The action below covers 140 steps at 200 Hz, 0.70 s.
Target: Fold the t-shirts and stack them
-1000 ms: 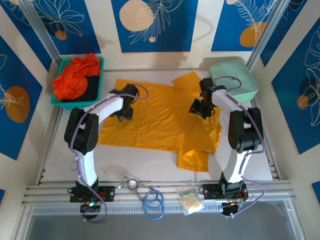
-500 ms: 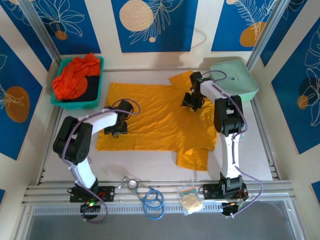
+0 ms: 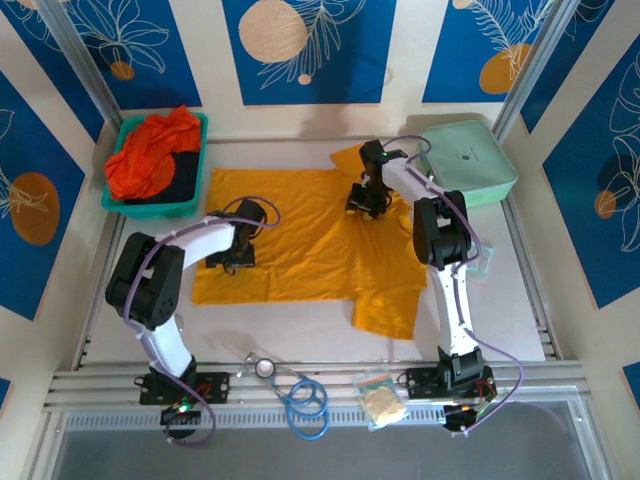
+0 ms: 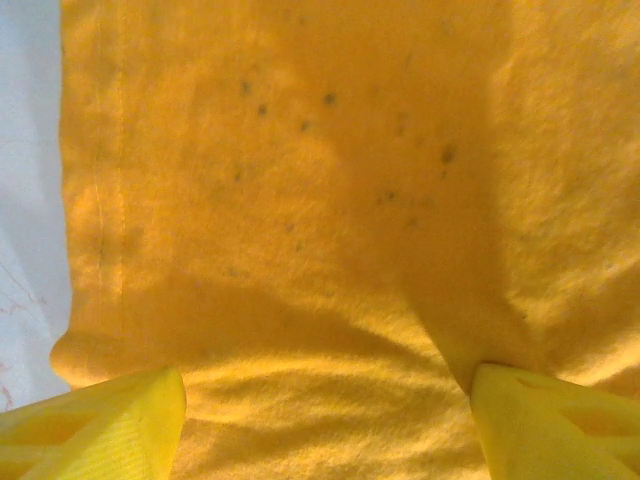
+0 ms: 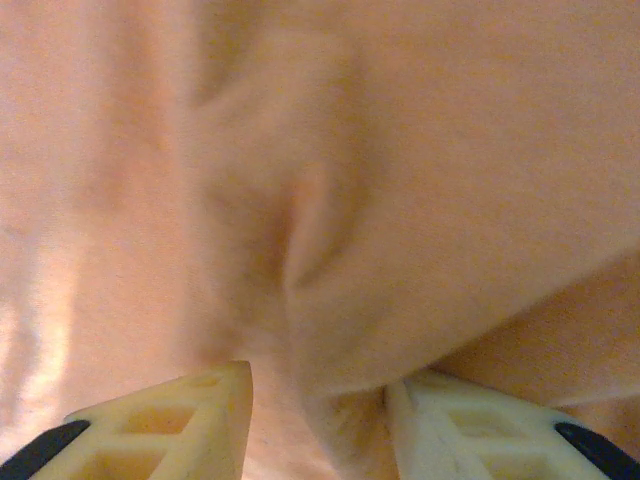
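Leftward and up the frame the right gripper (image 3: 362, 203) had been shifted since the earlier picture, fingers parted over a bunched fold of the golden mustard-yellow cloth t-shirt (image 3: 310, 240), which was spread at centre. On its left part the left gripper (image 3: 232, 258) was set, fingers wide apart. Crumpled red-orange t-shirts (image 3: 150, 155) were heaped in the teal plastic tray (image 3: 150, 209) at upper left.

Robot lab cell: white table (image 3: 300, 325) in aluminium framing (image 3: 100, 380), walled by blue leaf-print panels (image 3: 305, 60).
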### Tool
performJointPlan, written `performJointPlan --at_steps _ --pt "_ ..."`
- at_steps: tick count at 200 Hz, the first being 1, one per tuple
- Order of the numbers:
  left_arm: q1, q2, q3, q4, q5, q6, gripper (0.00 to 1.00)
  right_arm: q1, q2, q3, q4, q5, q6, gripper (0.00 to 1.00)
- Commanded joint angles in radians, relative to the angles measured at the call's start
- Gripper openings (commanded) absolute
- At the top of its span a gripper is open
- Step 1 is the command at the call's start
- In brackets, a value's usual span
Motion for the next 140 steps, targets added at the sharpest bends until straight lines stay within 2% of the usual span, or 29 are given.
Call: performJointPlan --at_steps 1,26,55,92,140 --pt "0.003 0.005 0.04 -0.047 -0.034 0.021 0.77 -0.073 -0.124 -0.145 -0.036 0.047 0.034 0.43" --pt "0.003 0.006 0.042 -0.043 -0.024 0.031 0.77 -0.144 -0.282 -0.33 0.043 0.036 0.051 0.43" --pt "0.003 -0.024 0.048 -0.046 -0.016 0.044 0.81 -0.192 -0.426 -0.457 0.07 0.046 0.034 0.44" --pt "0.003 -0.071 0.071 -0.077 -0.028 0.054 0.88 -0.209 -0.505 -0.591 0.099 0.042 0.025 0.43" --pt "0.007 -0.127 0.036 -0.106 -0.031 0.052 0.88 -0.209 -0.601 -0.778 0.116 0.054 0.014 0.39"
